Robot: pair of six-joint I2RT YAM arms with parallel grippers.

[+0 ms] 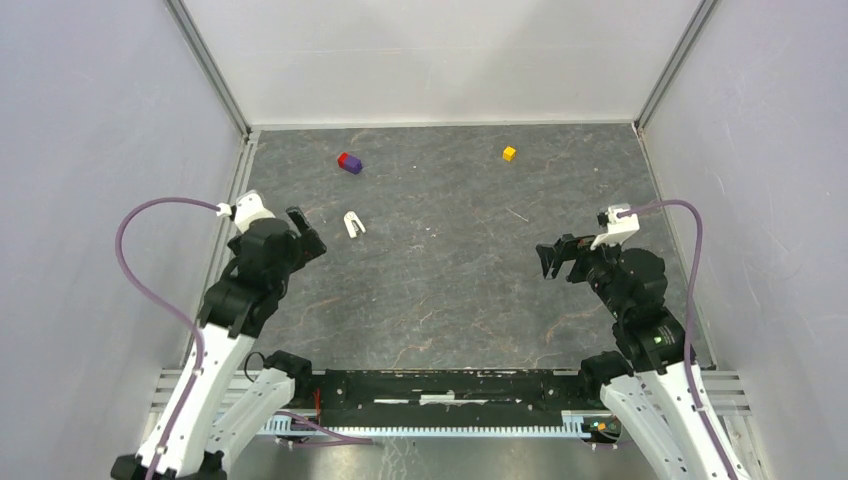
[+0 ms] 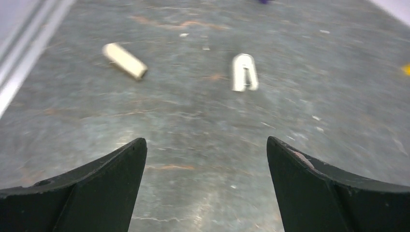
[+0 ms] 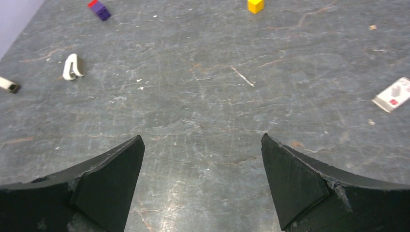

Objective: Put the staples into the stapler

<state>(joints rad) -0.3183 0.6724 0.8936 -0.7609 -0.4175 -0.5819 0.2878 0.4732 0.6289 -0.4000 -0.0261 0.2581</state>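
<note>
Holding: nothing is held. The left gripper (image 2: 205, 140) is spread wide above the table (image 2: 183, 116), and the right gripper (image 3: 200, 137) is spread wide as well.
Ahead of the left gripper: the stapler (image 2: 244, 72) is seen lying on the table, near, a little to the right of the middle line between the fingers. It is not touched.
Stapler pose: its two white arms appear parted in a U form. Whether the metal channel is exposed cannot be told, as the view is blurred.
Beside it: a pale short block (image 2: 124, 60) lies to the left, apart from the stapler. What it is cannot be told.
Staples: a thin pale sliver (image 3: 241, 76) is seen ahead of the right gripper. It may be the staple strip, but this is only judged.
Farther out: a purple-and-red cube (image 3: 98, 9), a yellow cube (image 3: 255, 5) and a white piece with a red mark (image 3: 391, 96) are seen.
Step in hand: judged to be the reach to the stapler, so the task is hardly begun.
Doing it well: the stapler should be centred between the fingers first. It should be pinched across one arm only, so that the hinge is left open. The descent should be slow, because such a light thing is easily pushed away by one finger.
</note>
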